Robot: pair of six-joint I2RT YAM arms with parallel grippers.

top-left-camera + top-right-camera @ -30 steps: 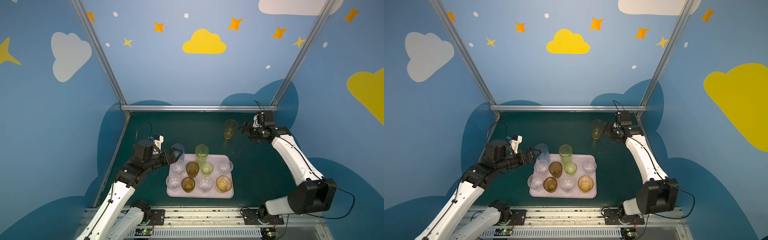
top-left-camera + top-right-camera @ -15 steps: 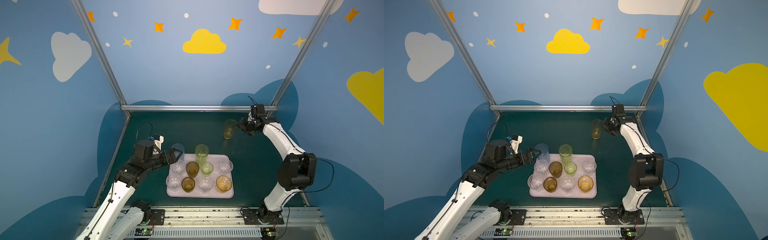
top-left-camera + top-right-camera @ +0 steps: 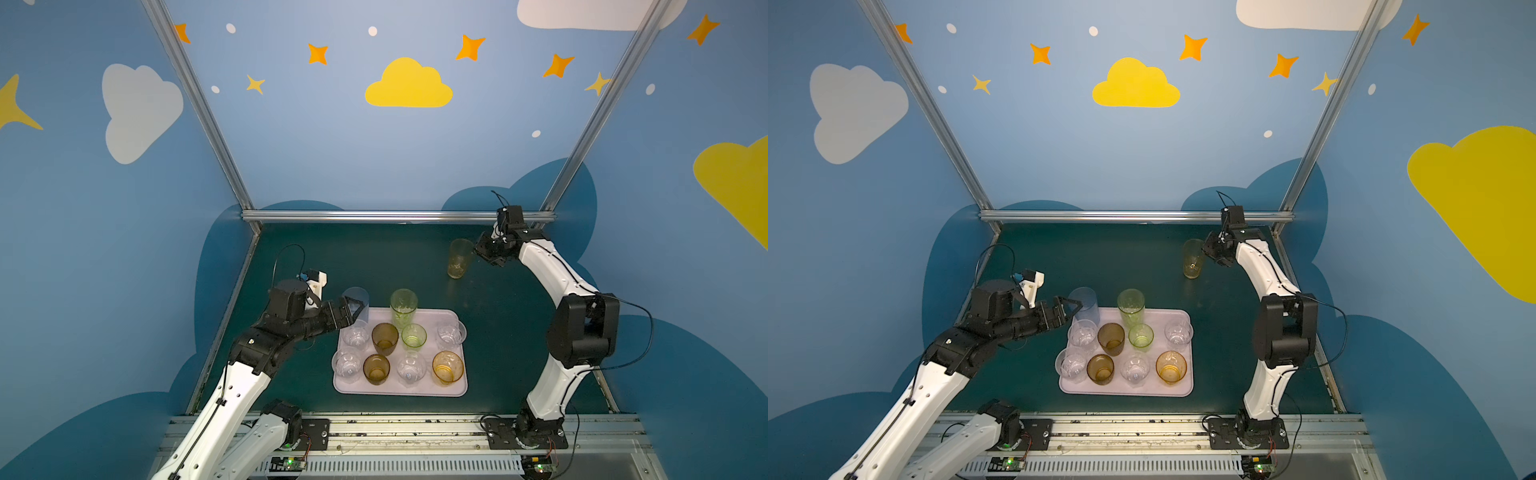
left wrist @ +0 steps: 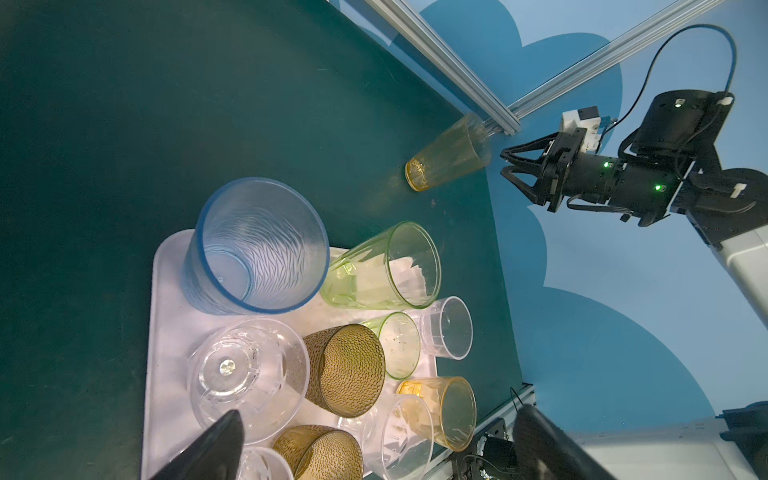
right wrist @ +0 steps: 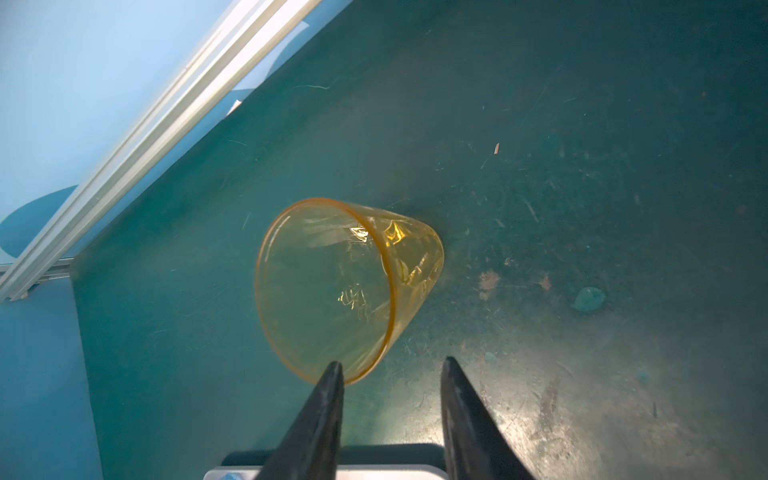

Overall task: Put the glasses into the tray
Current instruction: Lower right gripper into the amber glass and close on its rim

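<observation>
- The right claw [image 5: 390,363] is half open and holds nothing. One finger tip is at the rim of the tall orange see-through glass [image 5: 332,286].
- That glass stands on the scratched dark green table [image 5: 582,166], near the silver metal rail [image 5: 145,137] and well apart from the flat pale pink tray [image 3: 461,388].
- The left claw [image 4: 378,413] is wide open by the tray's corner.
- Ten more glasses [image 3: 384,338] stand on the tray.
- The blue walls [image 3: 407,166] have yellow clouds and stars.
</observation>
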